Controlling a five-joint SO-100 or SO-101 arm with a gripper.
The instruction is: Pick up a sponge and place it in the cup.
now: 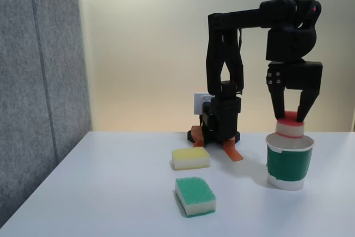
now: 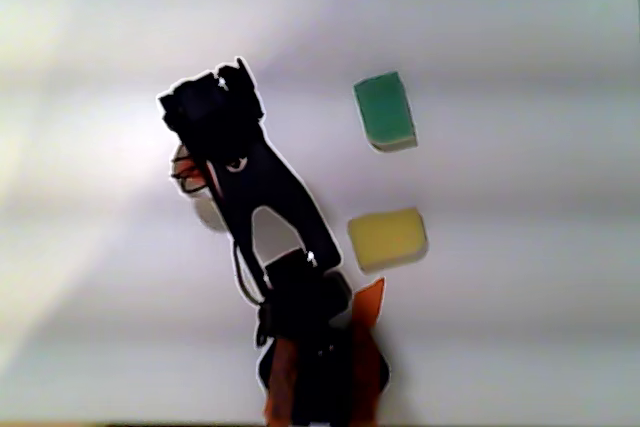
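Observation:
The sponge (image 1: 289,127), red on top and whitish below, sits at the mouth of the cup (image 1: 288,166), its lower part just inside the white rim. The cup is paper with a wide dark green band and stands at the right of the table in the fixed view. My black gripper (image 1: 290,119) hangs straight down over the cup, its two fingers closed on the sponge's red layer from both sides. In the other view, from above, the arm covers most of the cup; a red sliver of the sponge (image 2: 188,173) shows at the arm's left edge.
A yellow-topped sponge (image 1: 191,158) (image 2: 388,237) lies near the arm's base (image 1: 221,120). A green-topped sponge (image 1: 195,195) (image 2: 385,110) lies closer to the table's front edge. Orange clamps hold the base. A grey partition stands at the left.

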